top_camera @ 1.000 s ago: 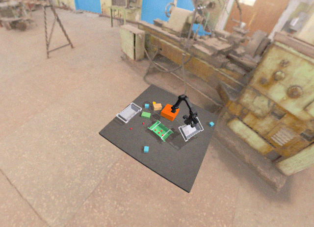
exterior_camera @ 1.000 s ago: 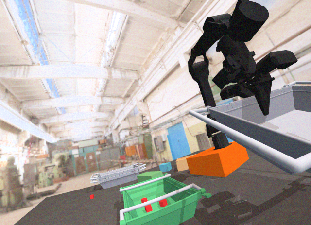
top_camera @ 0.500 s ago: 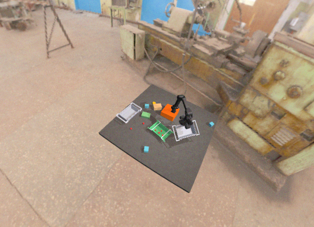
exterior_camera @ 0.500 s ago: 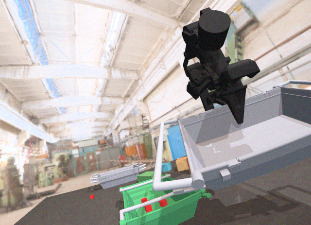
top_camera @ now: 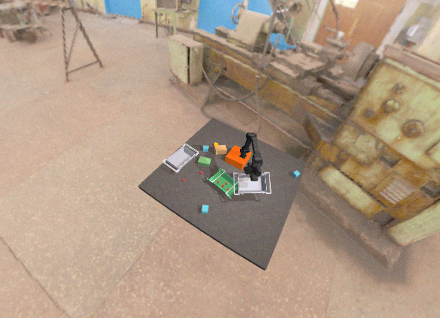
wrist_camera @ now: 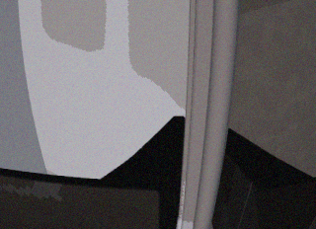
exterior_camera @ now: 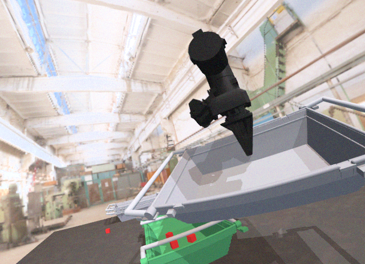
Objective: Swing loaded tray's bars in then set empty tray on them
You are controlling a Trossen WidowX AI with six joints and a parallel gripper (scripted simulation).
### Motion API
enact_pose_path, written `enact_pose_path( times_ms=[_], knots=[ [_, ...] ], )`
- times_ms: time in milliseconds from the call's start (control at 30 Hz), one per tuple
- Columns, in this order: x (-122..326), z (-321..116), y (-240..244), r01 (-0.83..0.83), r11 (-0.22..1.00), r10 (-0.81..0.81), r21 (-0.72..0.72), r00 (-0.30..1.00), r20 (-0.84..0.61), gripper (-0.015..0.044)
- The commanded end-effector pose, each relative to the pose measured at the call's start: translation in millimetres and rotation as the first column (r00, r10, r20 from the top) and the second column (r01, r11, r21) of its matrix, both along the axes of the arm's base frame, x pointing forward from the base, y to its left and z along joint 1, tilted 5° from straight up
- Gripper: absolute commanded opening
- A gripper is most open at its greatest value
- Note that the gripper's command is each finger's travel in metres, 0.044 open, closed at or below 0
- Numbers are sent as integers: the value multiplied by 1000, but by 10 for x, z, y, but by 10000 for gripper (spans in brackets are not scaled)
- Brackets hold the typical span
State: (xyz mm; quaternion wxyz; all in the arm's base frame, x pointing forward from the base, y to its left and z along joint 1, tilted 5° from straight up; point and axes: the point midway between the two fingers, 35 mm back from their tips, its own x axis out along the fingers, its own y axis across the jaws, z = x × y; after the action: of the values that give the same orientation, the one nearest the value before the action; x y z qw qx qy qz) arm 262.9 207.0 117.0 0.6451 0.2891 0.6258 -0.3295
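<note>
While the gripper [top_camera: 254, 178] [exterior_camera: 250, 151] [wrist_camera: 192, 126] pinches one long wall of the gray tray [top_camera: 251, 191] [exterior_camera: 250, 188] [wrist_camera: 197, 91], that tray hangs above the table [top_camera: 241, 224] [exterior_camera: 73, 240], near one end of the green tray [top_camera: 228, 178] [exterior_camera: 203, 252]. From where I stand, the green one sits on the table with red blocks [top_camera: 223, 185] [exterior_camera: 191, 238] inside and both bars [top_camera: 216, 176] [exterior_camera: 188, 232] across its top.

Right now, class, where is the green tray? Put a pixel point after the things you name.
In the top view, the green tray [top_camera: 214, 183] [exterior_camera: 188, 255] sits on the dark table, directly left of the gray tray [top_camera: 251, 192] [exterior_camera: 265, 193] held by the gripper [top_camera: 254, 178] [exterior_camera: 250, 154].
</note>
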Motion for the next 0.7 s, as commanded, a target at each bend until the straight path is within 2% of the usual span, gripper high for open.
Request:
enact_pose_path(
  times_ms=[0, 667],
  knots=[
    [105, 81, -140, 74, 997, -74, 13, 997, 27, 0],
    [467, 129, -864, 406, 914, -407, 18, 912, 50, 0]
  ],
)
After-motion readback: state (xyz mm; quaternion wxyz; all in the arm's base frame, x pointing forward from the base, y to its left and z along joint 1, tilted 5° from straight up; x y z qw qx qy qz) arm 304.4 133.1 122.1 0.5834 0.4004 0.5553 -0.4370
